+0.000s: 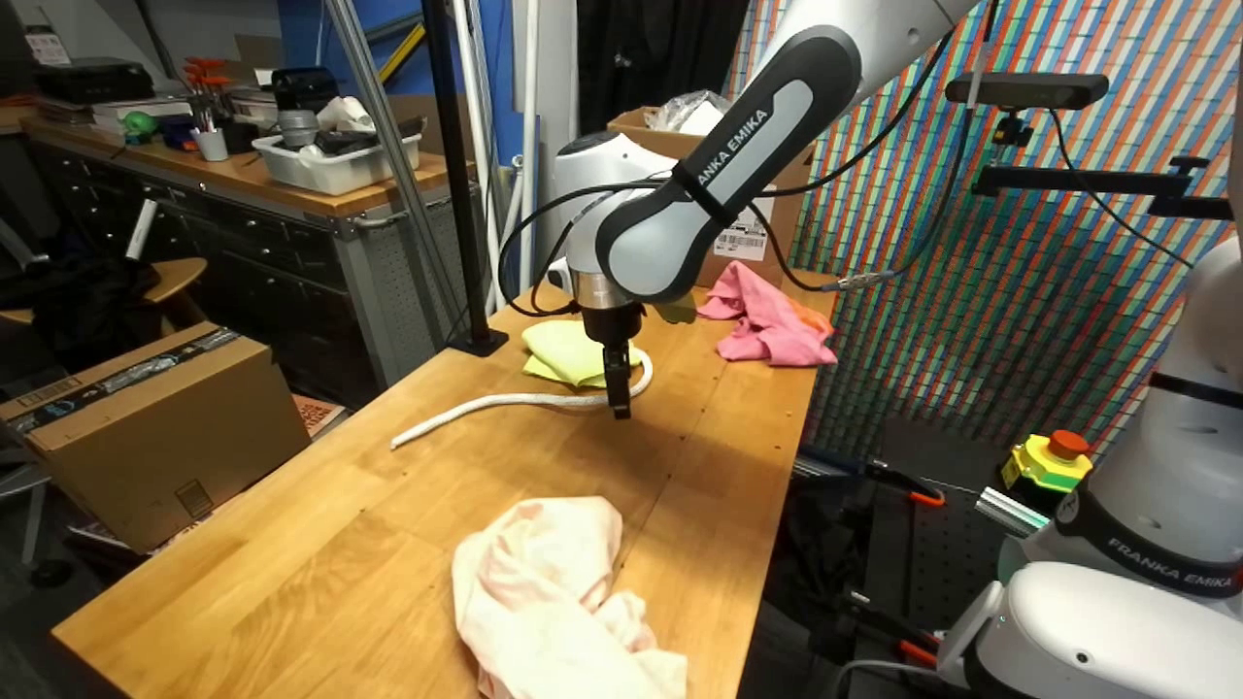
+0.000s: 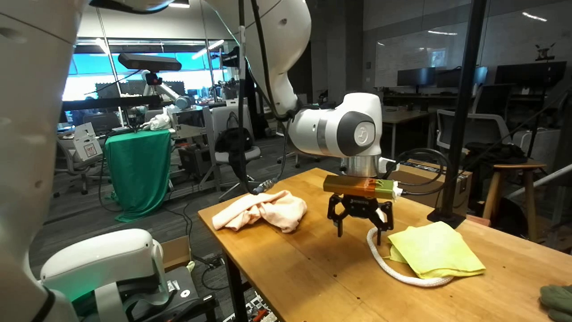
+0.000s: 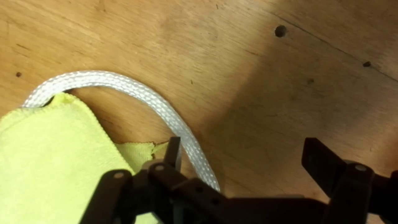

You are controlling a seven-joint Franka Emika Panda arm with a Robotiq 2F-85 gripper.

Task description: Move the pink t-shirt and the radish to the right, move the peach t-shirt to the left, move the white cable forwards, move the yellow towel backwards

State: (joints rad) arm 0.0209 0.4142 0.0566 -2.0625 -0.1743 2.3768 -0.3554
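Both my jaws are standing wide, empty, perhaps for straddling the white cable (image 3: 159, 106) curving near one of them. The yellow towel (image 2: 435, 250) is covering part of it, likely pinning it; the peach t-shirt (image 1: 549, 592) and pink t-shirt (image 1: 770, 333) are lying farther out, well apart.

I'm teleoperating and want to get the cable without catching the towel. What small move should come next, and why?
I'd probably lower the gripper slightly and slowly. In the wrist view its jaws stand open and empty, the white cable appears between them, and the yellow towel shows partly behind one; a gradual descent may leave room to correct before snagging it.
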